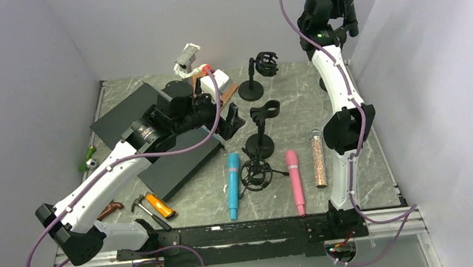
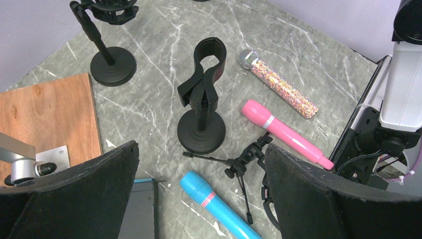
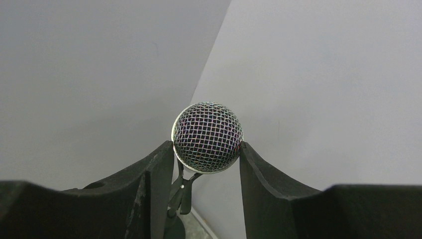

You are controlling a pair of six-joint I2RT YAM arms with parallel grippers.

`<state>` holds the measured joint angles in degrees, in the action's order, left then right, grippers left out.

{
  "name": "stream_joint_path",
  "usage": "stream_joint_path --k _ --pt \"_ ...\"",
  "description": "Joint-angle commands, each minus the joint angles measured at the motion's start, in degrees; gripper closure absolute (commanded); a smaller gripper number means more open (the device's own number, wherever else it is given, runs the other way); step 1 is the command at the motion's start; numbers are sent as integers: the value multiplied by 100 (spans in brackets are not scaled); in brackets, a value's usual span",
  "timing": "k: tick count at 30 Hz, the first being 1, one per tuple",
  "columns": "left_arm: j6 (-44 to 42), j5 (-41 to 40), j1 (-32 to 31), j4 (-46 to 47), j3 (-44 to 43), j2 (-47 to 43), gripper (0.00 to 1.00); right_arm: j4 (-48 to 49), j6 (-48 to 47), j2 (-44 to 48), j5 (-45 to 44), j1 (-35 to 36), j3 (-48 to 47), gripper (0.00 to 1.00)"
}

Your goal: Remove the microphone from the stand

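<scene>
The right gripper (image 3: 206, 149) pinched the microphone (image 3: 207, 133) by its mesh head, the stand clip (image 3: 182, 191) just beneath at six o'clock, so lifting clear looked undone; the left gripper (image 2: 201, 147) hung wide open.

Clip stand (image 1: 261, 131) mid-desk (image 1: 296, 102), cradle stand (image 1: 258, 73) behind it, tripod (image 1: 257, 173) lying in front, first mic (image 1: 233, 185) flat left of the tripod, second mic (image 1: 295, 181) right of it, third mic (image 1: 318, 158) further right, tools (image 1: 153, 206) at the front left, right gripper (image 3: 207, 149) high at back right, held mic (image 3: 207, 130) between its fingers.
</scene>
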<state>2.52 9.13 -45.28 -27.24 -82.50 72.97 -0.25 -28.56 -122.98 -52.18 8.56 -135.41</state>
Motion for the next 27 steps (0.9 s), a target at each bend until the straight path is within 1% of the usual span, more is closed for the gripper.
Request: stream_joint_path --k 1,3,6,10,12,14,15,19,21,22,24,27 --pt "-62 -17 -27 138 -49 -90 1 200 195 471 77 19 -93 100" --pt "-44 13 -34 132 -49 -98 1 307 15 352 46 -4 -224 100" --pt "-53 -6 -29 145 -45 -107 1 227 -166 92 -2 -43 -729 100" --pt "-59 -35 -28 141 -35 -99 1 496 -255 126 72 -46 -840 100" --pt "-52 -12 -33 145 -43 -91 1 592 -408 28 28 -63 -1052 100" --pt "-52 0 -34 134 -48 -75 1 568 -533 -86 -26 -78 -1319 100" --pt "-47 1 -35 133 -47 -66 1 534 -508 -53 -2 -82 -1309 100" --pt "-39 23 -31 136 -47 -14 0 94 18 355 315 -47 -824 100" --pt "-34 20 -31 141 -41 10 1 -104 162 644 862 47 -453 100" --pt "-38 17 -26 143 -40 28 1 -38 106 772 1015 140 -199 100" --pt "-28 32 -30 141 -44 35 1 369 -212 944 898 377 230 100" --pt "-31 37 -28 129 -57 42 1 551 -435 1118 768 626 533 100"
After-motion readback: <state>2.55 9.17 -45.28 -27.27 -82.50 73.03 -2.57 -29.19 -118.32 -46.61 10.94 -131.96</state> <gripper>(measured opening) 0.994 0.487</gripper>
